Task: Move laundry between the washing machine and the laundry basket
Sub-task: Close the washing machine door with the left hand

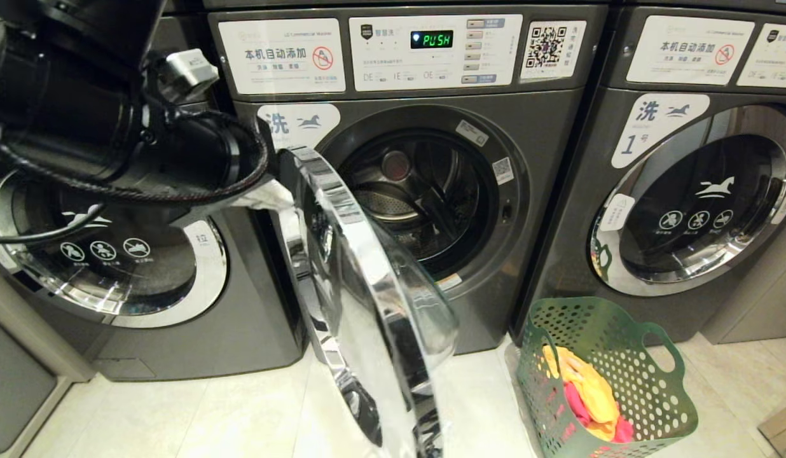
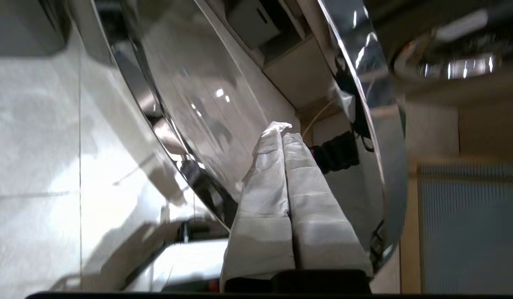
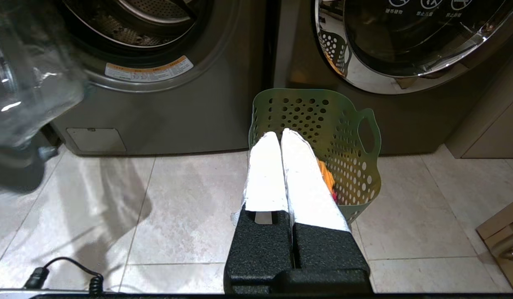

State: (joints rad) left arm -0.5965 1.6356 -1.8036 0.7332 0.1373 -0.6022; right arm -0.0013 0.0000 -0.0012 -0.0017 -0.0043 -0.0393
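Note:
The middle washing machine (image 1: 431, 114) stands with its round chrome-rimmed door (image 1: 361, 299) swung out toward me, and its steel drum (image 1: 412, 191) is exposed. My left gripper (image 1: 269, 196) is shut, its white-wrapped fingers pressed together at the outer face of that door (image 2: 206, 104); nothing is held in the left gripper (image 2: 282, 132). A green perforated laundry basket (image 1: 647, 381) sits on the floor at the right with yellow and pink laundry (image 1: 590, 394) in it. My right gripper (image 3: 280, 135) is shut and empty, held back well above the floor, pointing toward the basket (image 3: 318, 116).
Washers with closed doors flank the open one on the left (image 1: 113, 254) and the right (image 1: 698, 203). A black cable (image 3: 61, 270) lies on the tiled floor. A wooden piece (image 3: 501, 232) juts in at the far right.

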